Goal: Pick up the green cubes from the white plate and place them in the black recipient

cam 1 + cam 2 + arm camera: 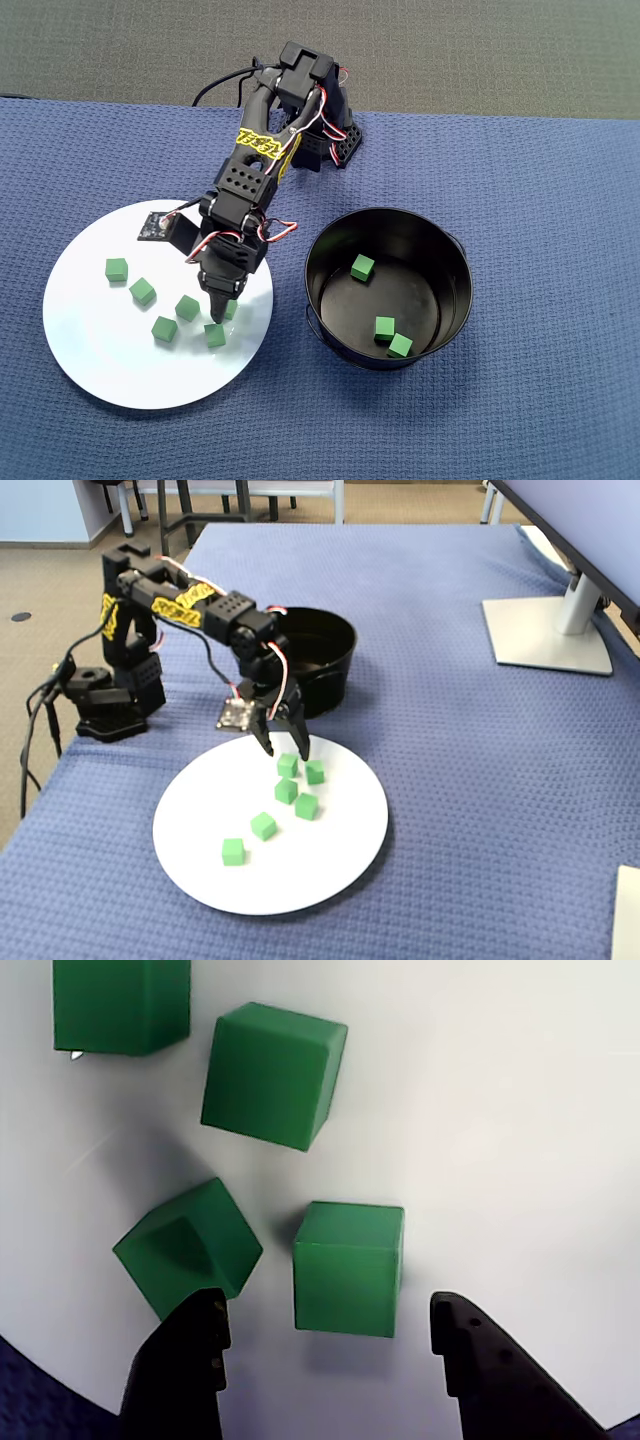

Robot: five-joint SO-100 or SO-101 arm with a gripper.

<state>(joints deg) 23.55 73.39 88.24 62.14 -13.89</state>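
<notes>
1. Over the pot side of the white plate (pixel 90 350), the gripper (pixel 325 1335) hangs low with its jaws apart and nothing in them, straddling one green cube (pixel 349 1267) in the wrist view.
2. Count so far: three cubes are already sitting in the black recipient (pixel 455 250), and six are on the plate in the overhead view, one of them half hidden under the arm.
3. For the step in hand, I'd say drop straight down so the target cube ends up centred between the fingers, then close. It looks squared up to the jaws already, so no twist needed.
4. The thing to watch is the tilted neighbour cube (pixel 190 1245), just beside the left fingertip (pixel 190 1355) in the wrist view. Come down sloppy and that finger probably lands on it or shoves it.
5. Two more cubes sit further up that view, apart from the target, no bother.
6. Around it: blue textured cloth (pixel 470 770) and a monitor stand (pixel 548 632), well apart. The pot is just beside the plate, so the carry is short.
</notes>
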